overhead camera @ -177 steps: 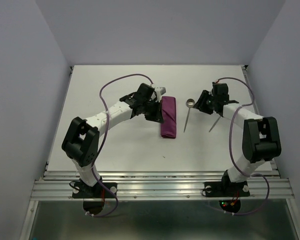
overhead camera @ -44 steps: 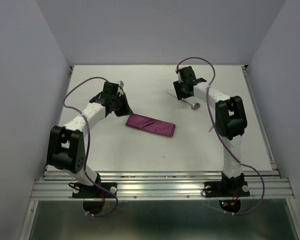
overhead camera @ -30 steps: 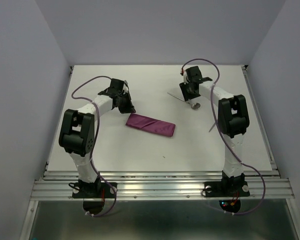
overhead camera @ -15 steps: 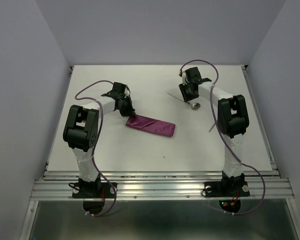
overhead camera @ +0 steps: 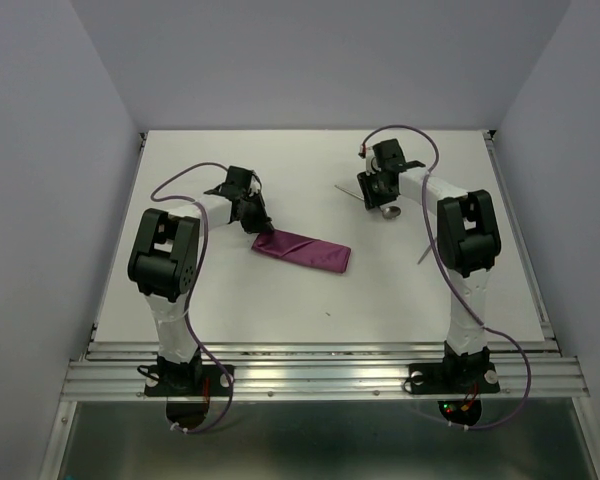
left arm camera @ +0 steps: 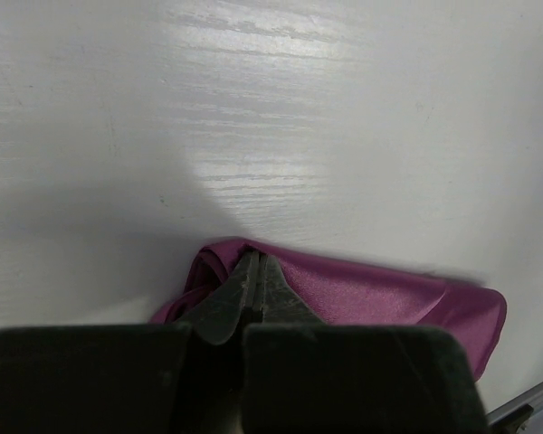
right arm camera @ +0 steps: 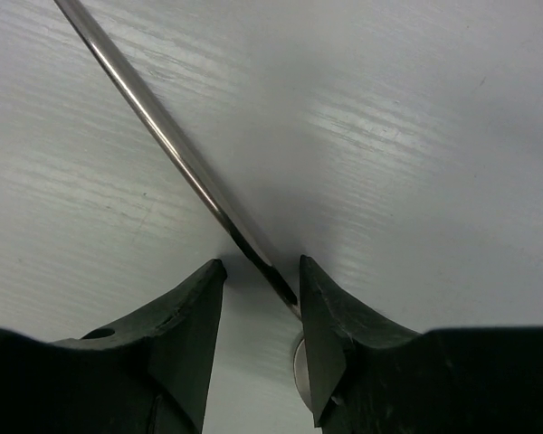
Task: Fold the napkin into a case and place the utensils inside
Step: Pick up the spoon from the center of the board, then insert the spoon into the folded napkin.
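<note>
case (overhead camera: 305, 250) flat on table (overhead camera: 230, 300), long axis slanting left-right | rod-like utensil (overhead camera: 423, 257) right of case, well apart | left gripper (left arm camera: 256, 264) jaws pressed together, tips on case's left end, can't tell if cloth is nipped | right gripper (right arm camera: 261, 264) beyond case, far right; jaws apart, straddling spoon (right arm camera: 158, 131) handle
</note>
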You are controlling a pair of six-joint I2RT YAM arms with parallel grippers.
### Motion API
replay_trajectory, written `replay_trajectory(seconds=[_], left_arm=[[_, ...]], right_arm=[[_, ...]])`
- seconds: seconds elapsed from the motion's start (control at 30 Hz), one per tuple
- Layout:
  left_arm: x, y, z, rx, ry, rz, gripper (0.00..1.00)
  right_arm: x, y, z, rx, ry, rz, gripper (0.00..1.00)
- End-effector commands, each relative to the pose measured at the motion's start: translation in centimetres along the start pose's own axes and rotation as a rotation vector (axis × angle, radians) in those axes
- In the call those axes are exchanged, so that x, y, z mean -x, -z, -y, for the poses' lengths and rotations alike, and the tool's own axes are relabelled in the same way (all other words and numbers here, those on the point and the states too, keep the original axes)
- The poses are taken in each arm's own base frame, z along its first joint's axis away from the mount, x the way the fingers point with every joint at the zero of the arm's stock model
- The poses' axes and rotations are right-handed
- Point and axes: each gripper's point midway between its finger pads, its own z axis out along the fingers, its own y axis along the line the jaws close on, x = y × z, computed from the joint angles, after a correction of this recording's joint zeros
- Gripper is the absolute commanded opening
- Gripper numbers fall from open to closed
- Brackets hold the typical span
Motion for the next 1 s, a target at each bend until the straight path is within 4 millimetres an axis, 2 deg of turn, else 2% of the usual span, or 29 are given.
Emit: replay_trajectory(seconds=[0.0, 0.07, 0.17, 0.23, 0.3, 0.37, 0.43, 0.47, 0.53, 0.57, 0.6, 0.7, 0.8, 0.93, 0.97], left_arm=[[-0.7, 0.2, -1.2, 0.044, 0.014, -0.003, 0.0], [-0.6, 0.6, -1.0, 0.043, 0.014, 0.003, 0.0], [0.2, 1.9, -0.3, 0.031, 0.013, 0.031, 0.0], [0.8, 3.1, 0.7, -0.005, 0.008, 0.051, 0.0], [1.4, 4.3, 1.4, -0.032, 0.003, 0.074, 0.0], [1.9, 5.2, 1.8, -0.051, 0.004, 0.088, 0.0], [2.3, 6.3, 2.1, -0.063, 0.003, 0.106, 0.0], [2.5, 6.7, 2.2, -0.066, 0.001, 0.115, 0.0], [2.9, 7.6, 2.0, -0.065, 0.006, 0.129, 0.0], [3.0, 7.8, 1.9, -0.063, 0.006, 0.132, 0.0], [3.2, 8.1, 1.6, -0.057, 0.011, 0.139, 0.0], [2.9, 7.8, 0.7, -0.055, 0.028, 0.124, 0.0], [2.7, 7.3, -0.3, -0.059, 0.062, 0.121, 0.0], [1.2, 5.8, -2.2, -0.027, 0.099, 0.066, 0.0], [1.0, 5.5, -2.3, -0.027, 0.1, 0.058, 0.0]], right_arm=[[-1.2, -1.0, 0.7, -0.017, 0.026, -0.037, 0.43], [-1.9, -1.6, 0.6, -0.013, 0.031, -0.066, 0.4], [-2.8, -2.0, 0.2, 0.013, 0.037, -0.104, 0.25], [-3.2, -1.8, 0.1, 0.017, 0.041, -0.111, 0.09], [-3.1, -1.6, 0.3, -0.014, 0.057, -0.102, 0.01], [-3.1, -1.1, 0.9, -0.07, 0.075, -0.093, 0.01], [-2.5, -0.7, 1.2, -0.112, 0.094, -0.059, 0.01], [-1.7, 0.1, 1.2, -0.143, 0.116, -0.032, 0.01], [-1.4, 0.5, 1.3, -0.173, 0.136, 0.009, 0.01], [-0.6, 1.5, 1.7, -0.192, 0.148, 0.041, 0.01], [-0.5, 1.7, 1.2, -0.188, 0.162, 0.059, 0.01], [0.2, 3.2, -0.1, -0.15, 0.262, 0.139, 0.01], [1.4, 4.5, -0.6, -0.147, 0.343, 0.228, 0.01], [2.3, 6.7, -2.5, -0.085, 0.41, 0.276, 0.01], [2.7, 7.2, -3.9, -0.047, 0.446, 0.288, 0.01]])
